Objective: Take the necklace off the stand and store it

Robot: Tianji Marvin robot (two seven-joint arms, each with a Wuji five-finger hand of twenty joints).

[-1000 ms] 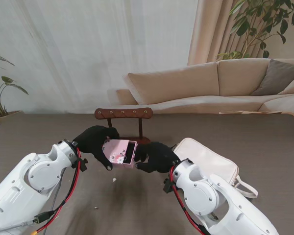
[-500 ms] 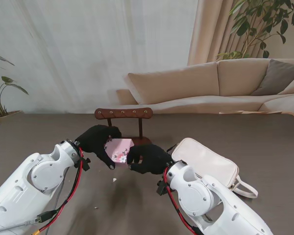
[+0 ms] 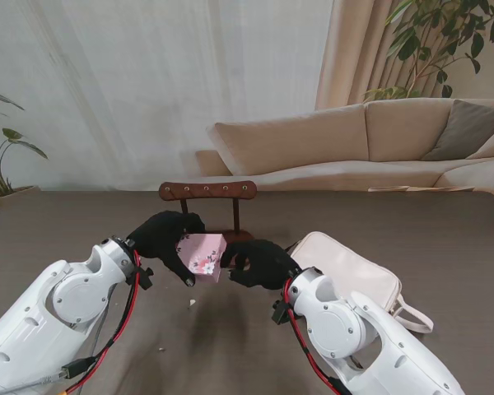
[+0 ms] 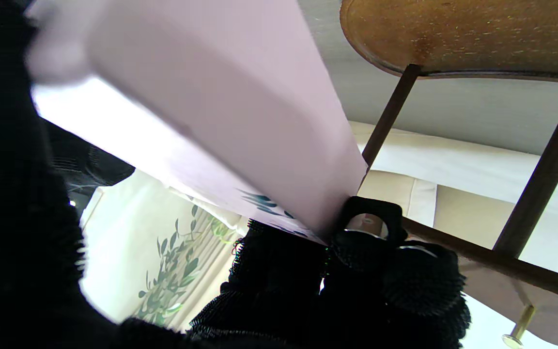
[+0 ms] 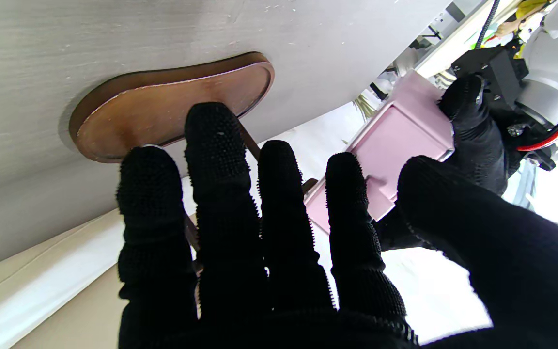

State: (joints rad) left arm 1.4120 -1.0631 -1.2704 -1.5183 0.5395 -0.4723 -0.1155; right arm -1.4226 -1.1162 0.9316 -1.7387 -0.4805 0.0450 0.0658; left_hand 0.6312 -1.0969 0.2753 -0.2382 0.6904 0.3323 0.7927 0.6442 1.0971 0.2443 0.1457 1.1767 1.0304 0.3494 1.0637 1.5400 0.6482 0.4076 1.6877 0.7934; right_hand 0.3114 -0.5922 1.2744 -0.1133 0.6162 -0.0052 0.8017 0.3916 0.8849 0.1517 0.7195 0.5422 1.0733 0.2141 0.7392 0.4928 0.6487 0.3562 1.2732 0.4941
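Left hand point(image 3: 166, 237) around pink box point(image 3: 201, 256)

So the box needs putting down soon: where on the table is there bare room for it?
Bare table stretches left of the wooden stand, and more lies to its right, beyond the white bag. It is crowded around the pink box, between the left hand, the right hand and the stand's base.

box point(image 3: 202, 255): pink, smooth, matt | stand point(image 3: 207, 191): dark polished wood | fingers point(image 5: 216, 160): black nubbed knit | bag point(image 3: 346, 271): cream leather-like
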